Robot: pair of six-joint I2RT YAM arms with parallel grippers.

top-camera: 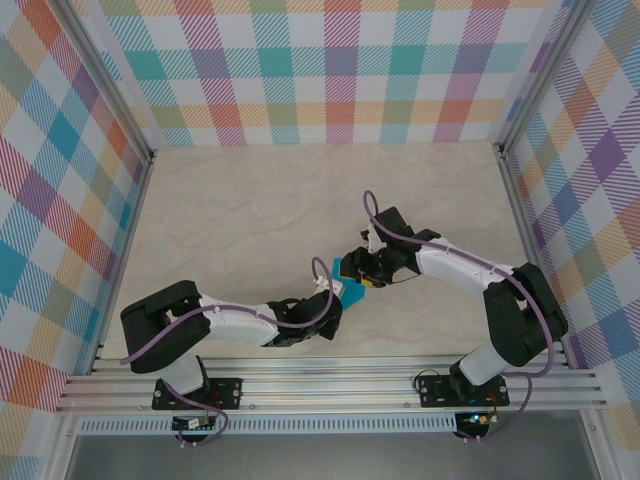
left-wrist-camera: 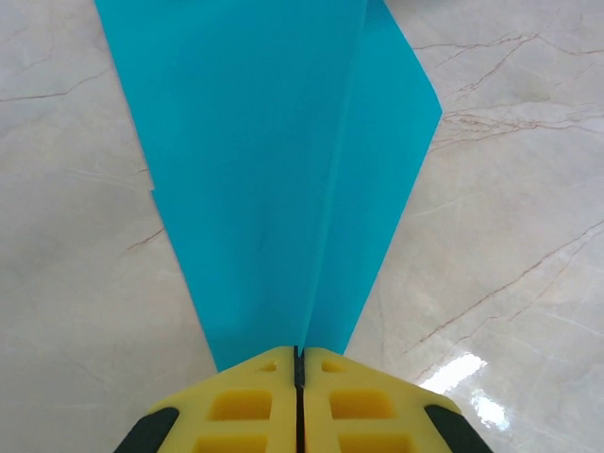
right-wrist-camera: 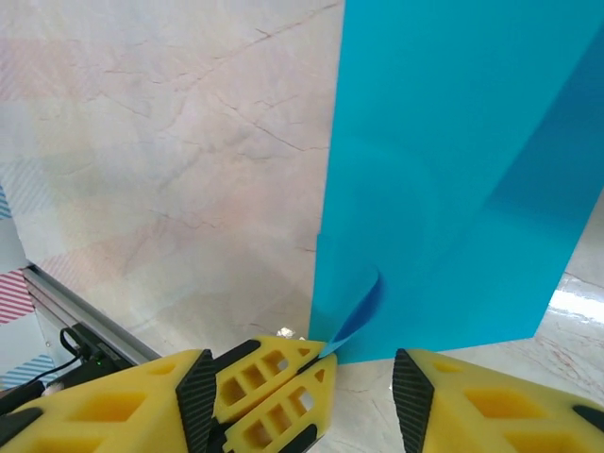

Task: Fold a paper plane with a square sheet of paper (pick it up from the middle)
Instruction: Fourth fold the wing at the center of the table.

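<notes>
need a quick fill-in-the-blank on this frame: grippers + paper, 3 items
1. The left gripper is ___ on the narrow end of the teal paper.
2. The right gripper has its jaws ___, gripping nothing.
3. The fingers of both grippers are ___ in colour.

Missing words: shut; open; yellow.

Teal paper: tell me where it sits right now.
In the top view the teal paper sits centre-front, between the left claw, shut on its narrow tip, and the right claw, open at its edge.
</notes>
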